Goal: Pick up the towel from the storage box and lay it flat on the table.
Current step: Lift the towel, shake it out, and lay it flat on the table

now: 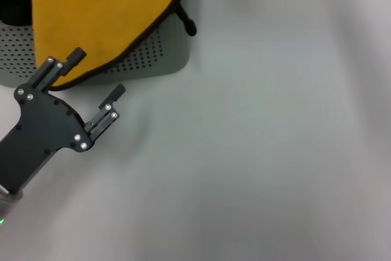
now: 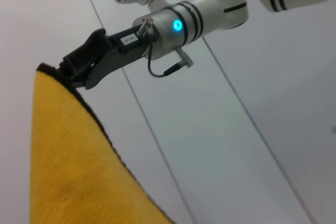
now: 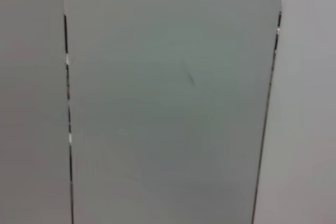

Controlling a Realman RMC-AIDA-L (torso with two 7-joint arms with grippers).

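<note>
Up in the upper left of the head view, the towel (image 1: pixel 101 13) hangs yellow face out (black edging showing) over the box (image 1: pixel 156 56). Its corner is clamped by the right gripper (image 2: pixel 65 72), seen from the left wrist. Below, the left gripper (image 1: pixel 98 77) hovers spread over the table (image 1: pixel 263 151).

Looks like a lab or robot test cell, not a home. Plain white table (image 1: pixel 275 151) with nothing decorative on it. Behind it, flat pale wall panels with thin dark seams (image 3: pixel 67 103). A perforated grey-green storage box (image 1: pixel 153 59) is the only furnishing. White robot arm with glowing blue indicator ring (image 2: pixel 177 24) overhead.
</note>
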